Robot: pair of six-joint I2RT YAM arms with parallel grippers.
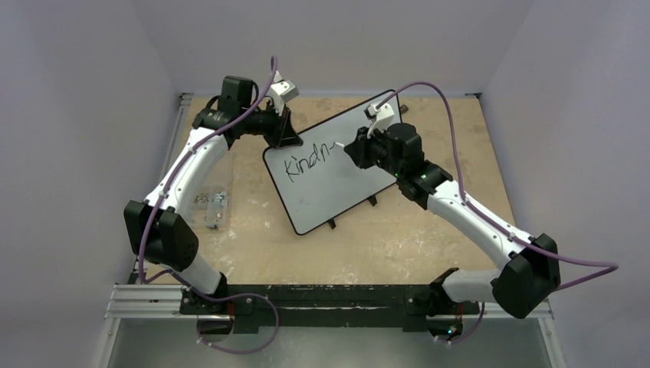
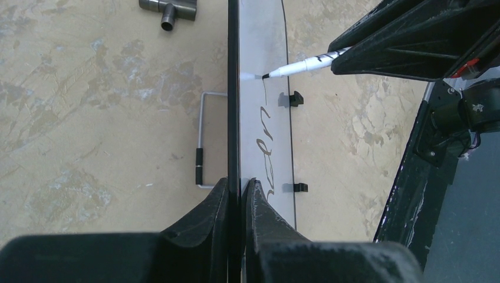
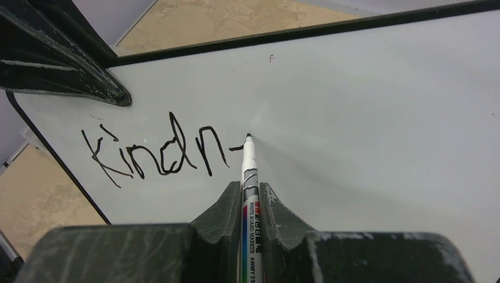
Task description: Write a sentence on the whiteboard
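The whiteboard lies tilted across the middle of the table, and my left gripper is shut on its far left rim. In the left wrist view the fingers clamp the board's black edge. My right gripper is shut on a white marker, whose black tip touches the board. The sentence reads "Kindn" with a short stroke running to the tip. From above the writing sits near the board's upper left, with the right gripper just to its right.
A small pile of metal parts lies left of the board. A wire stand sticks out behind the board, and a grey T-shaped fitting lies beyond it. Black feet show at the board's near edge. Walls enclose the table.
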